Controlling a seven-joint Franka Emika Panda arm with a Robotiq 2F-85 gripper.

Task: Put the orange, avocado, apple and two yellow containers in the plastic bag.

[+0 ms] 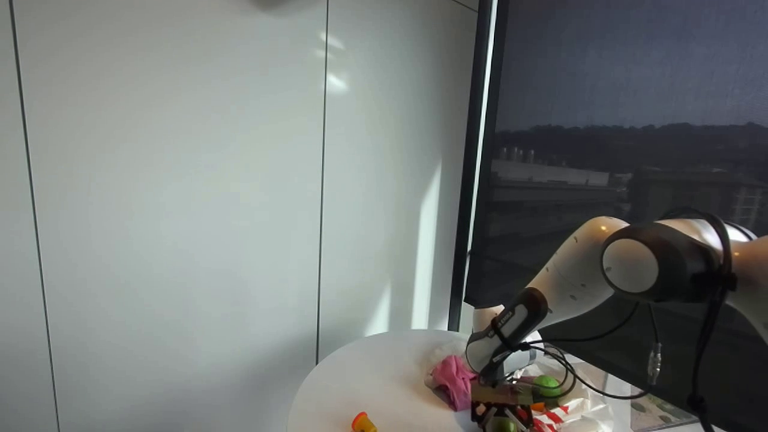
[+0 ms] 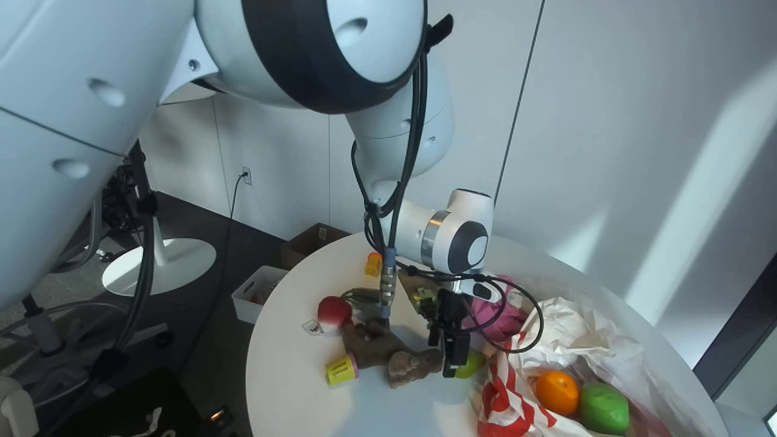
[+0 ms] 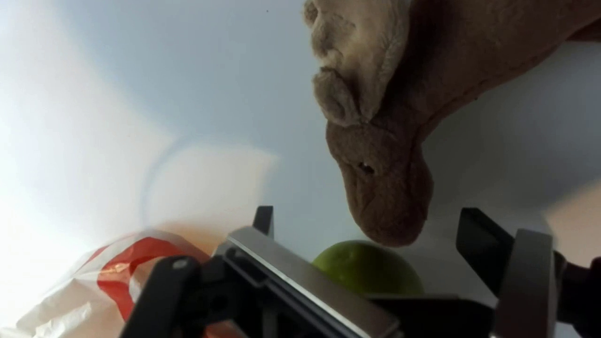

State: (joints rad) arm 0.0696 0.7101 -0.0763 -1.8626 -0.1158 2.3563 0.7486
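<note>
Nearest, the orange and a green item lie in the plastic bag. Beyond, the pincer stands spread by a green fruit — avocado or apple, unclear which. That, the nearer yellow container and, farthest, the orange-lidded yellow container remain on the bench.

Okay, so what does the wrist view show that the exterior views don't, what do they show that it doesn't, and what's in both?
Only the wrist view makes out the dark eye-like spot on the head of the brown plush toy.

Only the exterior views show the yellow container with an orange lid, the yellow container with a pinkish end, the pink cloth and the white bin on the floor.

Both kinds share the plush toy, the green fruit, the red-and-white bag and the pincer, clearly open in the wrist view.
</note>
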